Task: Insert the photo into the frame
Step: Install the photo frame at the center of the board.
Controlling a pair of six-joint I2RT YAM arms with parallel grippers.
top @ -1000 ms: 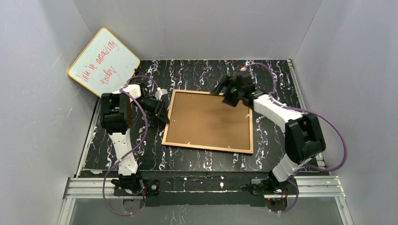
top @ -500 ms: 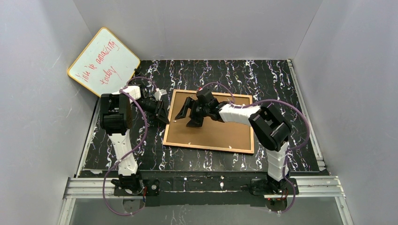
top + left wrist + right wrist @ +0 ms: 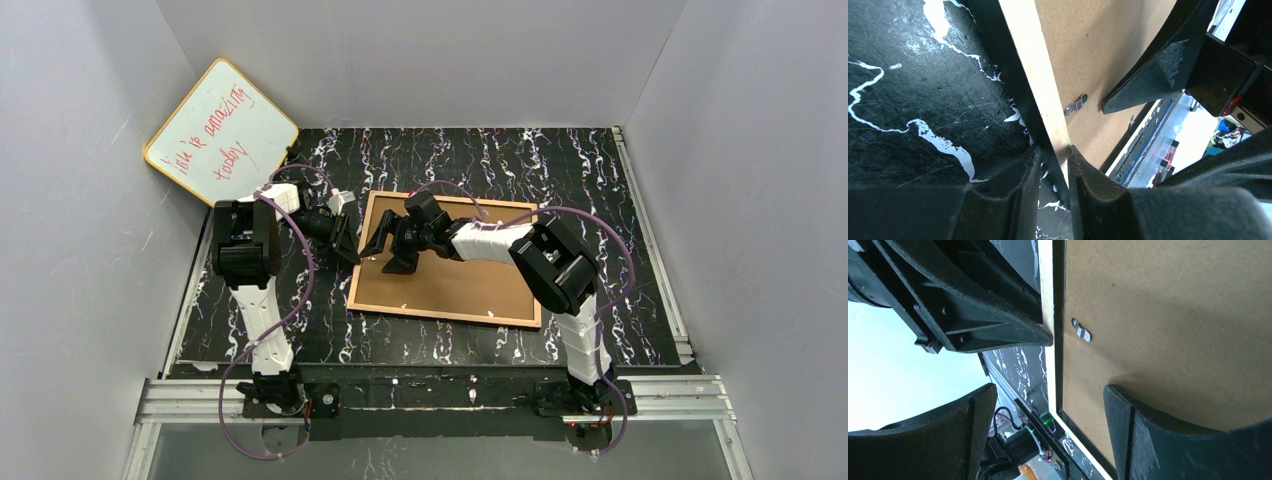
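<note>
Frame (image 3: 440,315) lies face-down, pale wooden rim upward.

Likely a robotics lab: grey booth walls (image 3: 90,300), aluminium rail (image 3: 190,398), marbled table (image 3: 580,170).

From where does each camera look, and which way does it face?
Top external: high behind the bases, looking down at the thin wood-backed picture frame with its brown hardboard backing; both arms show.
Left wrist: on the left gripper, along its fingers shut on the frame's edge.
Right wrist: on the open right gripper, its fingers over the backing.
Both wrist views share the small metal clip.
</note>
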